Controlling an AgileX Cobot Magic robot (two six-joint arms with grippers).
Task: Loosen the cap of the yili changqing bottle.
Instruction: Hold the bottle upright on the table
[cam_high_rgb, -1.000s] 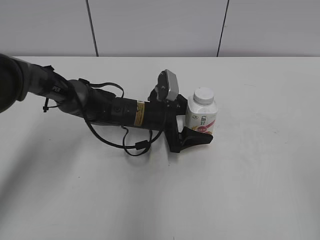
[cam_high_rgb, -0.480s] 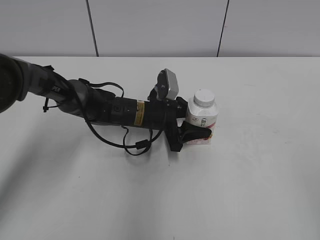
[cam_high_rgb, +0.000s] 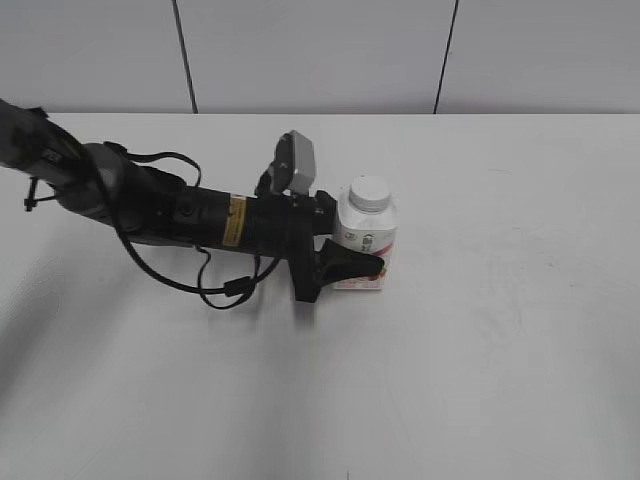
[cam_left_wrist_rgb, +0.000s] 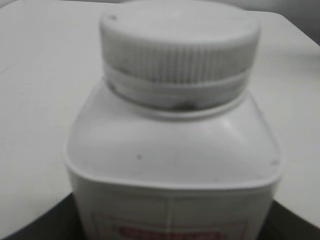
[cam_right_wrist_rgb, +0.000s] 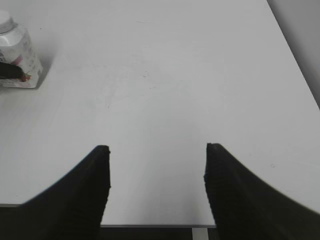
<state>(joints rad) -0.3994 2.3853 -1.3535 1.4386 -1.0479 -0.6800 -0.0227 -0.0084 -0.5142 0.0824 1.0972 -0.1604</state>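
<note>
Your white tabletop runs back to a pale panelled wall. The yili changqing bottle stands mid-table, cap on, gripped low by your left claw. Your right claw hangs wide at the near edge.

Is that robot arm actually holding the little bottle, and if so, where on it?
Yes. The left gripper clamps the yili changqing bottle around its labelled body, below the cap. The right gripper is open and holds nothing.
</note>
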